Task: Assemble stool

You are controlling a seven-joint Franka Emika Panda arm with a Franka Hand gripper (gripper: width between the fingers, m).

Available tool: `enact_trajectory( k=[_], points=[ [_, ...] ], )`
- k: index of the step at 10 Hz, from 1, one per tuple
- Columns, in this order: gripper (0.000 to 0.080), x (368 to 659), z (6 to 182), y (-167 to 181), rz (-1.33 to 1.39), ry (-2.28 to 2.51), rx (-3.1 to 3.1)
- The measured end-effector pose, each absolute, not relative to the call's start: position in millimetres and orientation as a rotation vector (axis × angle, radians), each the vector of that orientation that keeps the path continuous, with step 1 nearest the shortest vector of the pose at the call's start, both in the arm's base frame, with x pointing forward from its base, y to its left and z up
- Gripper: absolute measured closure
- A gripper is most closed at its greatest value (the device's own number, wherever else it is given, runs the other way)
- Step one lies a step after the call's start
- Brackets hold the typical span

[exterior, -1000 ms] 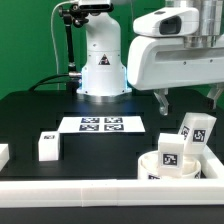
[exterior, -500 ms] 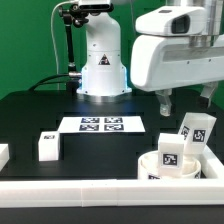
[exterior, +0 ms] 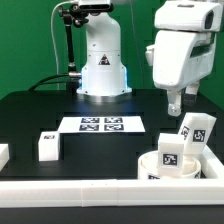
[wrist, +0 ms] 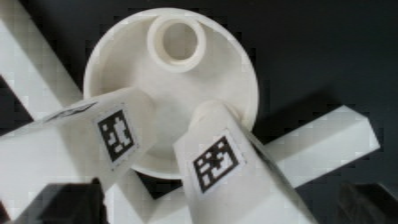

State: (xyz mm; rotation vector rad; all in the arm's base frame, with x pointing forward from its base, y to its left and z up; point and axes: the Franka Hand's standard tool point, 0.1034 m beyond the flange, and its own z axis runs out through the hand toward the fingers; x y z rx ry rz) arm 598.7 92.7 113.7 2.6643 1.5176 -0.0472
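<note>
The round white seat lies at the front on the exterior view's right, against the border rail. Two tagged legs rest on it: one upright in its middle, one at its far right rim. A third leg stands alone on the exterior view's left. My gripper hangs open and empty above and behind the seat, touching nothing. In the wrist view the seat with its round hole shows above the two legs. The gripper has dark fingertips far apart.
The marker board lies flat before the robot base. A white border rail runs along the front edge; rails also cross the wrist view. A white piece shows at the far left edge.
The hand has turned about its vertical axis and now shows its narrow side. It stays above the seat area. The seat and legs have not moved.
</note>
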Motion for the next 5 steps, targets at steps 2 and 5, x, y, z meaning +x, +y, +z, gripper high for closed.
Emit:
enact_trajectory(
  k=[2,5],
  points=[
    [0.0151,600,113.5,90,-0.072,1.701,2.529],
    [0.0151,598,110.2,104,-0.115,1.946,2.309]
  ],
)
